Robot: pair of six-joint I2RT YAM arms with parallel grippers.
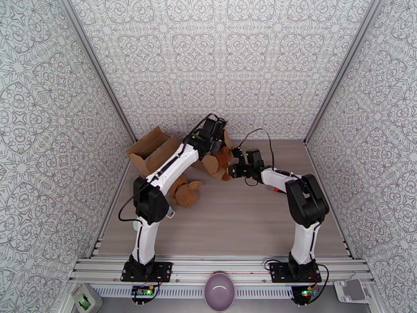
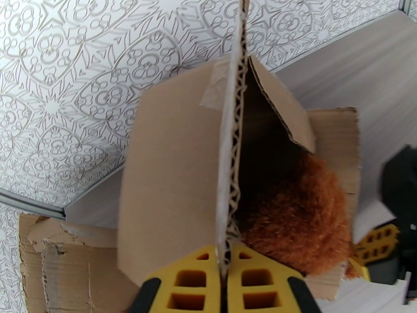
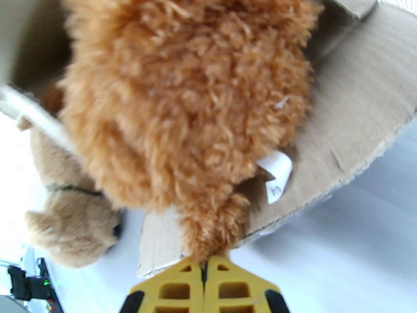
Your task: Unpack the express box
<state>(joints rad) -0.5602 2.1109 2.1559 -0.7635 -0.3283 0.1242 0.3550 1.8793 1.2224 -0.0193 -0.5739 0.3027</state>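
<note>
**Extraction of Contents: Hazards and Arm Pose**

**Position of the work.** In the top view, the express box (image 1: 211,161) lies on its side at 12 o'clock from the middle of the counter (image 1: 234,220). The brown plush toy (image 3: 182,100) is half out of the box mouth. A second plush toy (image 1: 185,193) lies at 9 o'clock, and a second box (image 1: 151,149) stands open at 10 o'clock.

**Tool state.** The left tool (image 2: 224,252) is fully closed on the edge of a box flap (image 2: 232,131). The right tool (image 3: 205,262) is fully closed on a thin lock of the toy's fur. We cannot tell whether this is a limb or a tail, because the wrist view is too close.

**Hazards.**
1. We judge the right-hand grip to be shallow. A quick pull could strip the fur from between the fingers.
2. The flap is single corrugated board. A strong counter-pull could tear or fold it and release the box.
3. The toy's bulk may catch on the lower flap by the white label (image 3: 276,178), so that the box is dragged along with it.
4. The two tools work close together, so a crossing path risks contact.

**Arm pose.** The left arm reaches from its base toward 1 o'clock, with the elbow raised and the wrist over the box. The right arm is folded low and points toward 10 o'clock.
</note>
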